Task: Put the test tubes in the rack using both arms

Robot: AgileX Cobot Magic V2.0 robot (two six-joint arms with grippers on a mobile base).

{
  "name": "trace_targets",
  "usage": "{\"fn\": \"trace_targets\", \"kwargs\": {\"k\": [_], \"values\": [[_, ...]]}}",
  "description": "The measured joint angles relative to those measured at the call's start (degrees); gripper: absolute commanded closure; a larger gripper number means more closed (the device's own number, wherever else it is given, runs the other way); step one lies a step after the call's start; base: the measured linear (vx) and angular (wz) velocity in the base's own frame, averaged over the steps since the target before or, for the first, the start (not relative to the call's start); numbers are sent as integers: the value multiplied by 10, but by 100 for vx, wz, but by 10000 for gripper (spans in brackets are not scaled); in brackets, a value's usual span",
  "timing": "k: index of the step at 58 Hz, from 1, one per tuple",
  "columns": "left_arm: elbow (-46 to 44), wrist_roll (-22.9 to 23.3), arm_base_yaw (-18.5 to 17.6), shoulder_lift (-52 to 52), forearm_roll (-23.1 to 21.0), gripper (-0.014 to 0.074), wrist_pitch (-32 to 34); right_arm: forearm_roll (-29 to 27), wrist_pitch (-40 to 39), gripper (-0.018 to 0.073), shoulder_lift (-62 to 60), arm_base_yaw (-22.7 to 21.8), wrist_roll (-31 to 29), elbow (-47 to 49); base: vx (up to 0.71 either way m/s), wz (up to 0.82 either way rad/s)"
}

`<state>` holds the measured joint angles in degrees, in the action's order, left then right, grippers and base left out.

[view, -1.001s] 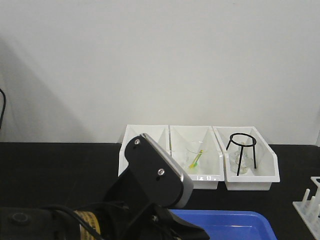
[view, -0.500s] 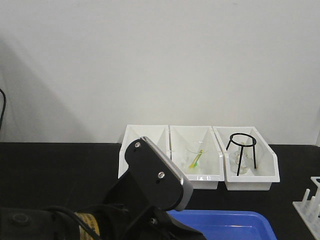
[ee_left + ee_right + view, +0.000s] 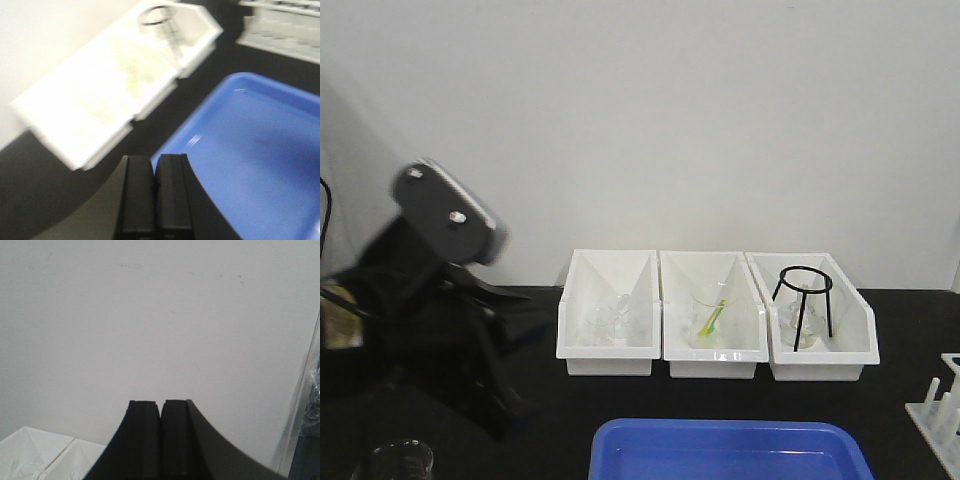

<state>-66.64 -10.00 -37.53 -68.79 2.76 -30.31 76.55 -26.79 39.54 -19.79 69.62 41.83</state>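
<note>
Left gripper (image 3: 155, 165) jaws pressed together, holding nothing, above the blue tray's (image 3: 260, 150) left edge. Right gripper (image 3: 160, 412) likewise clenched, empty, facing the wall. Three white bins (image 3: 610, 345); one rack (image 3: 938, 408) at 4 o'clock; test tubes not discernible.

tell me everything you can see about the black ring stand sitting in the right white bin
The black wire ring stand is a thin metal-looking tripod: a round ring on top carried by slim straight legs that splay slightly outward. It stands upright inside the rightmost white slant-sided plastic bin, its ring rising above the bin's rim. Clear glassware, too faint to identify, sits under and between the legs. No gripper is near it. The blurred left wrist view shows it too.
</note>
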Motion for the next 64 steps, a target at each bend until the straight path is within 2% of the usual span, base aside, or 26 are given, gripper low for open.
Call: {"fn": "trace_targets", "kwargs": {"k": [6,17,26,37,43,47,64], "values": [[32,0,61,64,30,617,10,0,0,567,0,0,0,0,0,0],[194,0,162,239,48,617,89,0,0,567,0,0,0,0,0,0],[373,0,241,421,23,617,132,0,0,567,0,0,0,0,0,0],[563,0,313,594,-9,617,142,0,0,567,0,0,0,0,0,0],[638,0,336,673,-16,617,161,0,0,567,0,0,0,0,0,0],[672,2,343,689,-20,617,181,0,0,567,0,0,0,0,0,0],[683,10,347,693,-48,617,232,1,-1,567,-1,0,0,-3,0,0]]}}
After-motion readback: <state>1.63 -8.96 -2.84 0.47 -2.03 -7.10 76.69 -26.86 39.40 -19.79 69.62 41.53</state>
